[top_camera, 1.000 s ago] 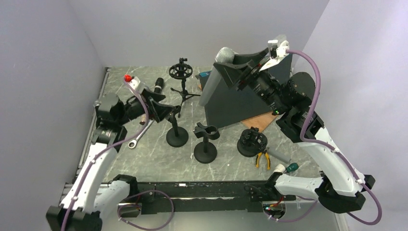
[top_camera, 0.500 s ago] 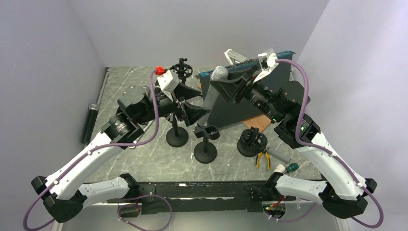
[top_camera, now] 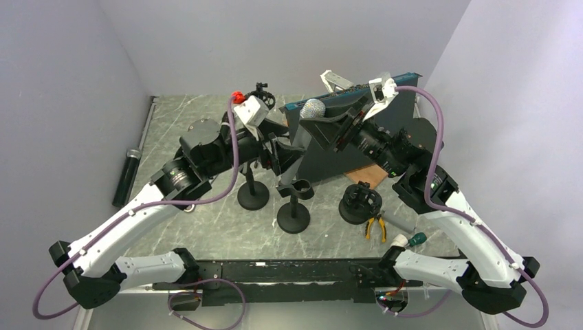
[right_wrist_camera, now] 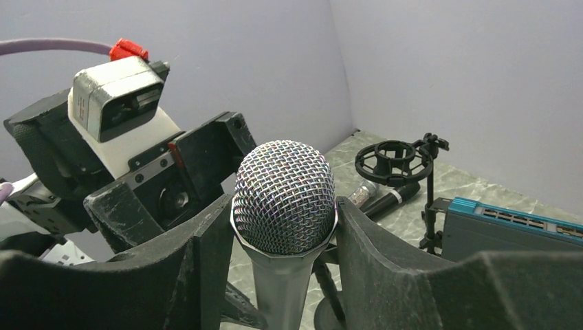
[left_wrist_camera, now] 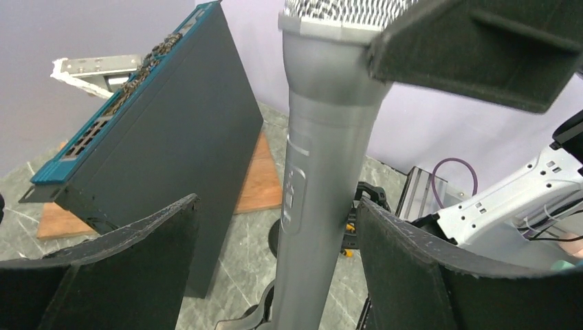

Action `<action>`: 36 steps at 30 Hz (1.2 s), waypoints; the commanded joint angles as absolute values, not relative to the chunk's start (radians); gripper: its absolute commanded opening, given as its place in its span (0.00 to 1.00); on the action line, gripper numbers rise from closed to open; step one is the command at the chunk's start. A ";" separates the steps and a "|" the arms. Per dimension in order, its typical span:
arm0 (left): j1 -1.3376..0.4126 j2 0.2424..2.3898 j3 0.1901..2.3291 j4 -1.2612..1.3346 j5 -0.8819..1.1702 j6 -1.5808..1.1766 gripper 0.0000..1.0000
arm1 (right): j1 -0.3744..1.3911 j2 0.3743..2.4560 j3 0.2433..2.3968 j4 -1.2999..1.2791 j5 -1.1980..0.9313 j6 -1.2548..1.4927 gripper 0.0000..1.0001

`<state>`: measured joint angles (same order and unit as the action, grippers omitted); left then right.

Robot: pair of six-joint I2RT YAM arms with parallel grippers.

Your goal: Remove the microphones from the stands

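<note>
A grey microphone with a silver mesh head (top_camera: 313, 108) stands tilted above the black clip stand (top_camera: 293, 206). My right gripper (top_camera: 322, 122) is shut on the microphone just under the head, which is in the middle of the right wrist view (right_wrist_camera: 284, 185). My left gripper (top_camera: 284, 154) is open, with one finger on each side of the microphone's body (left_wrist_camera: 323, 137) and a gap on both sides. The body's lower end sits close to the stand's clip (left_wrist_camera: 240, 313); I cannot tell whether it rests in the clip.
A second round-base stand (top_camera: 253, 196) is left of the clip stand. Shock mounts stand at the back (top_camera: 260, 102) and right (top_camera: 359, 205). A dark box with a blue edge (top_camera: 357, 141) leans behind, with pliers (top_camera: 375, 225) near the front. A black microphone (top_camera: 127, 177) lies at the left edge.
My left arm has swung in from the left and now brackets the microphone's body with open fingers. My right gripper has lowered the microphone slightly and moved it left.
</note>
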<state>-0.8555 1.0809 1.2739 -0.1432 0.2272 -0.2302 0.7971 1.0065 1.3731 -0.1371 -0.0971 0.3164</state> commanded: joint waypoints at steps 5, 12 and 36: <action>-0.864 1.150 1.368 -0.153 0.262 -0.225 0.85 | 0.799 1.005 1.371 -0.051 -0.152 0.360 0.00; -0.864 1.141 1.383 -0.195 0.251 -0.174 0.52 | 0.798 1.005 1.356 -0.033 -0.160 0.372 0.00; -0.345 0.841 1.184 -0.640 -0.299 0.064 0.00 | 0.797 0.846 1.277 -0.043 0.196 0.204 1.00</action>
<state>-0.5430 0.8337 1.2423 -0.5716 -0.1623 0.0368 0.7963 0.8898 1.2861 -0.1032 0.1093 0.2604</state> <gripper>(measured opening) 0.418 0.997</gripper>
